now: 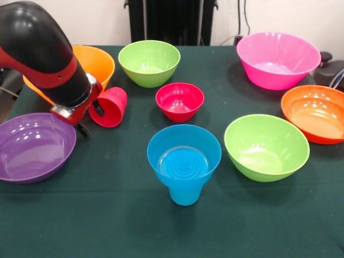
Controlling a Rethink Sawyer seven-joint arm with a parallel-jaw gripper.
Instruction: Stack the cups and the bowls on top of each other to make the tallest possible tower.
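On the dark green table (pixel 107 215), the small blue bowl (pixel 184 148) sits upright in the mouth of the sky-blue cup (pixel 185 193), which stands near the middle of the front edge; together they make a short tower of two pieces. The red cup (pixel 110 107) is not on that pile: it is tilted on its side toward the left edge, its open mouth turned to the arm, and the gripper (pixel 91 115) is open beside its rim, with the red and black arm (pixel 43 51) reaching in from the upper left corner. Whether the cup's side touches the cloth cannot be told. The purple bowl (pixel 33 146) rests at the left edge, just below the arm's wrist, and the yellow-orange bowl (pixel 99 62) stands behind the arm near the back left corner, partly hidden by it. A lime green bowl (pixel 149 63) sits at the back edge, left of centre, and the small red bowl (pixel 179 101) stands just in front of it, between it and the blue pile. The second lime green bowl (pixel 266 147) is right of the pile, close beside it but apart. The pink bowl (pixel 278 59) occupies the back right corner, and the orange bowl (pixel 316 113) lies at the right edge.
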